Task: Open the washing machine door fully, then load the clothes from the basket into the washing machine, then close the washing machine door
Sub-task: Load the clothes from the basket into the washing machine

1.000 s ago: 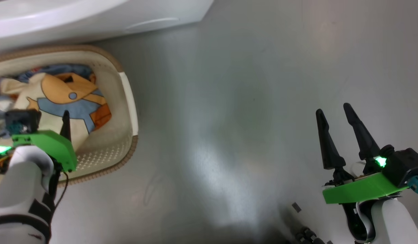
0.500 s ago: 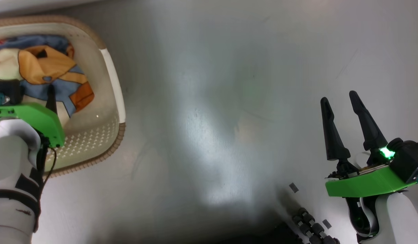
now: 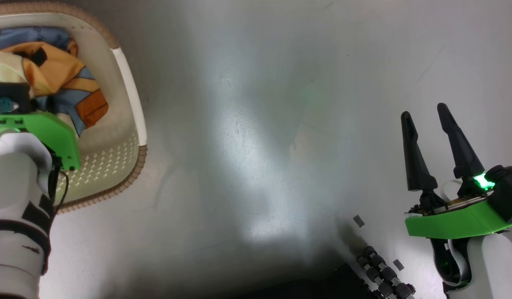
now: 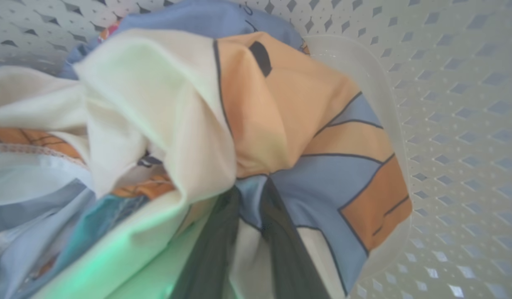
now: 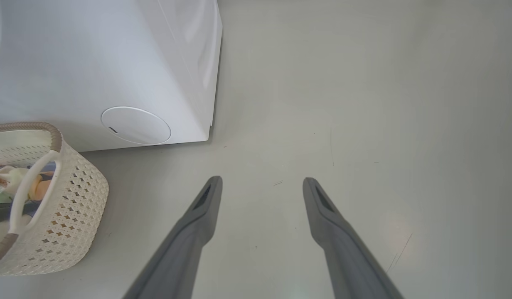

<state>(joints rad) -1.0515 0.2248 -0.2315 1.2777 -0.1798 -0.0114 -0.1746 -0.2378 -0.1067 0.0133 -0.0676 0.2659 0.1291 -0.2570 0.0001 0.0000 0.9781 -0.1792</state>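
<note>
Left end effector is closing on the clothes (inside the basket).

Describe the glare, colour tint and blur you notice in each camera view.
Head view: broad white glare on the floor. Left wrist view: left gripper's fingers blurred, green glow tinting the clothes. Right wrist view: evenly lit, right gripper's fingers soft-edged.

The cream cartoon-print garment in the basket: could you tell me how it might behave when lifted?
The cream garment is probably floppy: it lies in soft folds. Likely light, as thin cloth. It may drag the blue garment lying against it.
</note>
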